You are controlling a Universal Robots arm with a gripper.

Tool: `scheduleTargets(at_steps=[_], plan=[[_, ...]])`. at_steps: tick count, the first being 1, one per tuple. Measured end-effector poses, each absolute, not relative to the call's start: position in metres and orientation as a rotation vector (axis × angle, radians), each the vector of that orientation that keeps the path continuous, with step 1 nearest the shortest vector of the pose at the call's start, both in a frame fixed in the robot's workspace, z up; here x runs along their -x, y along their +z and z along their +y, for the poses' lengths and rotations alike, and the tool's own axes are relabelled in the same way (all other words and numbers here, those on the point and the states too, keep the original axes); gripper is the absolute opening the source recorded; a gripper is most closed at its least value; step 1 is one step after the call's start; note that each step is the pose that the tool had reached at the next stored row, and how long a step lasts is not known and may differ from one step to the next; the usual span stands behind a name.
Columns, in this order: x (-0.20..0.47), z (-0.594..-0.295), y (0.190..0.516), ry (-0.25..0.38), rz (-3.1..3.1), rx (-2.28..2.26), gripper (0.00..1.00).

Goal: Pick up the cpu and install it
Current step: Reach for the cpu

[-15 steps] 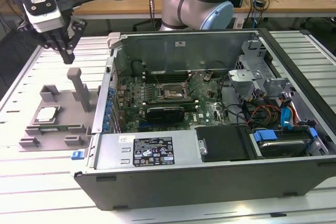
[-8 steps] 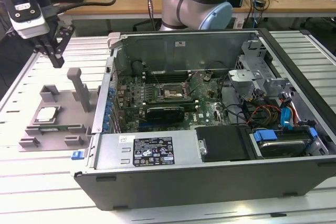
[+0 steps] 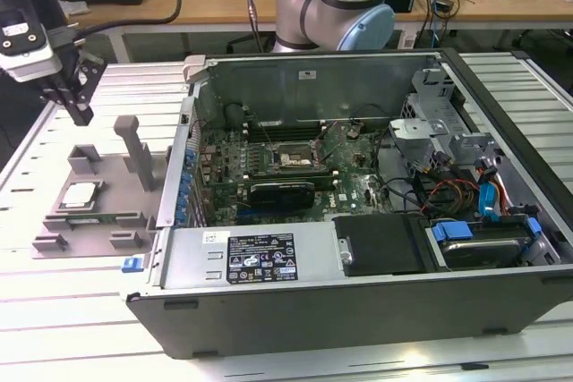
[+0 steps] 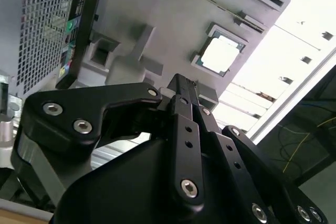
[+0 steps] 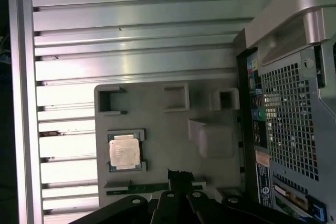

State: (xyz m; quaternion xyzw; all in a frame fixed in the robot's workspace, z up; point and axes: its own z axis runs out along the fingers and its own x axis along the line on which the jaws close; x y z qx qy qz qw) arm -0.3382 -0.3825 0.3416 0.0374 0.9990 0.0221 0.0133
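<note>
Hovers with pincer [image 3: 82, 114] closed narrow and empty over the grey tray [image 3: 121, 192], clear of the cpu [image 3: 81, 194] lying flat, silver top up, in that tray's square recess; farther out, slatted desk [image 3: 54, 310] under the tray and open computer case [image 3: 358, 279] just beside it

exterior view overlooks case [image 3: 358, 310]; both wrist views share tray [image 5: 163, 135], cpu [image 5: 125, 152]

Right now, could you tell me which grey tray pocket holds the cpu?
The square one framing the silver-topped cpu; the smaller bracket-shaped slots on the tray hold no chip.
</note>
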Motion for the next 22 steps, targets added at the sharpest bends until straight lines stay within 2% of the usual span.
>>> scheduleTargets(at_steps=[13,22], plan=[[0.354,-0.383,0.32,0.069,3.112,-0.116,0.11],[0.354,-0.383,0.32,0.069,3.112,-0.116,0.11]])
